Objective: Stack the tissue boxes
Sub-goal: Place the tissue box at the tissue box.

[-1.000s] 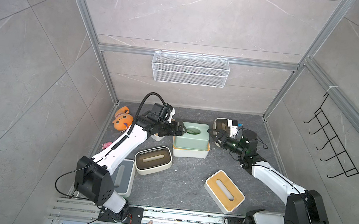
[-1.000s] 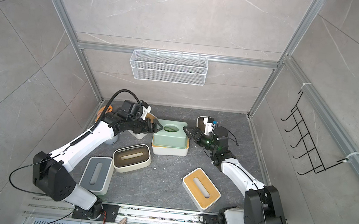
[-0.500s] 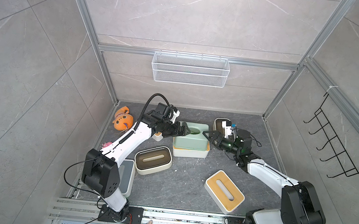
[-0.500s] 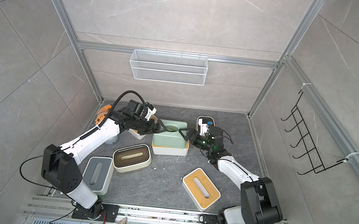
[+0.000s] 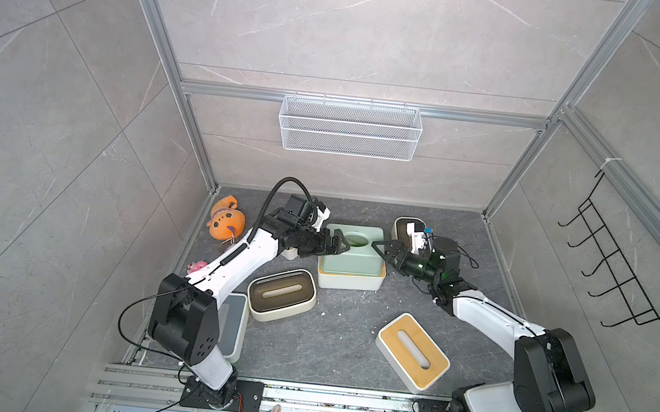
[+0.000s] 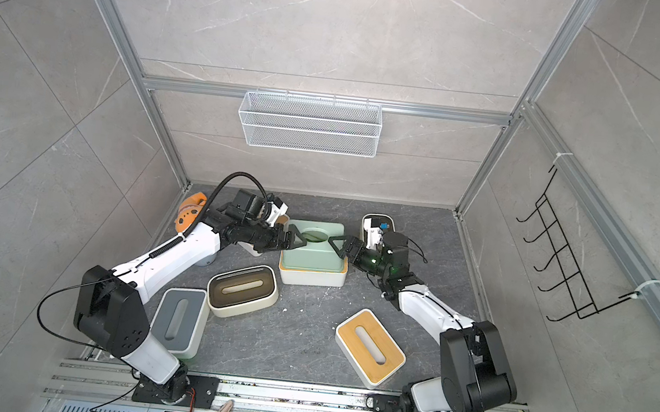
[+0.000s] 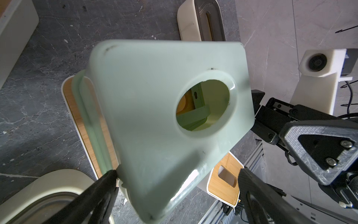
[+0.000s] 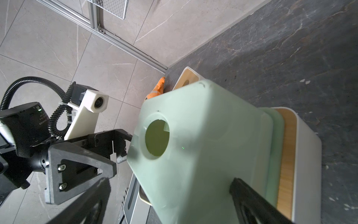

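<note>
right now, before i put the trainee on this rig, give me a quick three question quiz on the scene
1. True or false: the pale green box rests on the white bamboo-lidded box.
2. The left hand and right hand are: A) open, flanking the green box; B) shut on it; C) out of view.
3. What colour is the lid of the tissue box by the left arm's base?
Key: 1 true; 2 A; 3 grey.
</note>
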{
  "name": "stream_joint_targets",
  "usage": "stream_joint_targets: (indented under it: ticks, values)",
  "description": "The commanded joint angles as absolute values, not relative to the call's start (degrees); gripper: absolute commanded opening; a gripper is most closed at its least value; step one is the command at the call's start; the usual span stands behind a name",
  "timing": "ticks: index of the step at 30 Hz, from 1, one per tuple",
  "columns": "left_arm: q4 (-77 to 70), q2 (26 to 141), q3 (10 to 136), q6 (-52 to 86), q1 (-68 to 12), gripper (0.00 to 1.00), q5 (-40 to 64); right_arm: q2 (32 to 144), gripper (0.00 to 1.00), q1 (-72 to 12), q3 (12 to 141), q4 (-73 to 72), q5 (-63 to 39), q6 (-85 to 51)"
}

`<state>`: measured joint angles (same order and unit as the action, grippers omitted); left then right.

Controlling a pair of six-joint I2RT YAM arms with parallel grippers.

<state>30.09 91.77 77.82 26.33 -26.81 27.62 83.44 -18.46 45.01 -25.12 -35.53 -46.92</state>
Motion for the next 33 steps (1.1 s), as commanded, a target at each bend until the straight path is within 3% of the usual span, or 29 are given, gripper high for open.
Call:
stream_joint_targets:
  ticks: [1,18,33]
  values:
    - [29.0,89.32,77.52,25.22,-27.09,1.0,30.05,84.6,1.0,-19.34,47.01,-24.11,-35.75,-45.7]
    - [30.73,87.86,78.9,25.14,-27.13,1.0,24.44,80.57,1.0,-19.4,46.75,-19.63,-31.29,-42.49]
    - [33.59,71.91,69.73,25.72,-25.99,0.96,13.78,75.01,1.0,-18.05,44.94,-16.44,-26.87,-41.69]
